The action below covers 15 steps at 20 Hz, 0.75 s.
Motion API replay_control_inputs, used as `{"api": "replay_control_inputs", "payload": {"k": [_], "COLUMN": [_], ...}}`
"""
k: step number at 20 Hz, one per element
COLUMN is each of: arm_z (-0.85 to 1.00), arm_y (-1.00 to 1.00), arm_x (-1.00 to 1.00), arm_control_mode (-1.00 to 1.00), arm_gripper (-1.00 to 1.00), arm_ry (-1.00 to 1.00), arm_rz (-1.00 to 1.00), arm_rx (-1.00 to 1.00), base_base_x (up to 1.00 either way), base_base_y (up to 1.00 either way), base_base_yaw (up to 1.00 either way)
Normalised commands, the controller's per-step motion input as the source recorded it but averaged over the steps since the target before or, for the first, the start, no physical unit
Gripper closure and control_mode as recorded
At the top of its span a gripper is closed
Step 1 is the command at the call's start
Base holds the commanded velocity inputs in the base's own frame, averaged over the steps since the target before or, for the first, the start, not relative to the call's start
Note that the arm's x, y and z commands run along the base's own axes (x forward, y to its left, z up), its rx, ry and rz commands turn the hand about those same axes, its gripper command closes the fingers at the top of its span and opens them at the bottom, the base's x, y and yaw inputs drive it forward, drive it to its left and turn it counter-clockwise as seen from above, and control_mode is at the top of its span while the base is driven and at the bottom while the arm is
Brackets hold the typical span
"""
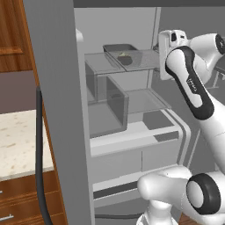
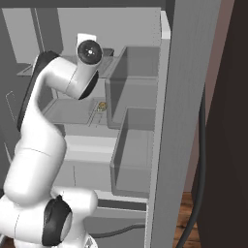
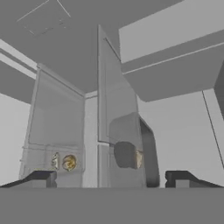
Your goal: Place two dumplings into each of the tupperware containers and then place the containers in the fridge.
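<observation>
- Wooden cabinets (image 1: 11,39) + pale bench (image 1: 19,145) at far left; fridge (image 1: 59,110) door swung open.
- Tupperware container (image 1: 119,47) w/ dumpling (image 1: 125,59) just in front, both on upper glass shelf (image 1: 136,61).
- Tool (image 3: 111,180) jaws wide, empty, facing fridge interior.
- Judgement: placing looks done here; back arm out straight, avoid clipping shelf edge.

The fridge (image 1: 61,110) door is plain grey, its inside white with clear glass shelves (image 1: 145,99). A dark grey tupperware container (image 1: 119,47) sits just behind a beige-greenish dumpling (image 1: 125,59). Beside it, the bench (image 1: 17,140) is cream-speckled and the cabinets (image 1: 13,35) reddish-brown wood.
</observation>
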Motion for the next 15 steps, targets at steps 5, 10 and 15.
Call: {"api": "replay_control_inputs", "payload": {"k": [5, 10, 15], "arm_z": [0.0, 0.0, -0.15], "arm_y": [0.0, 0.0, 0.0], "arm_x": [-1.0, -1.0, -0.91], "arm_control_mode": [-1.0, -1.0, -1.0], "arm_gripper": [-1.0, -1.0, -1.0], "arm_ry": [0.13, 0.19, 0.22], "arm_rz": [0.0, 0.0, 0.0], "arm_rx": [-0.01, -0.05, -0.15], "base_base_x": [0.0, 0.0, 0.0], "base_base_y": [0.0, 0.0, 0.0], "base_base_yaw": [0.0, 0.0, 0.0]}}
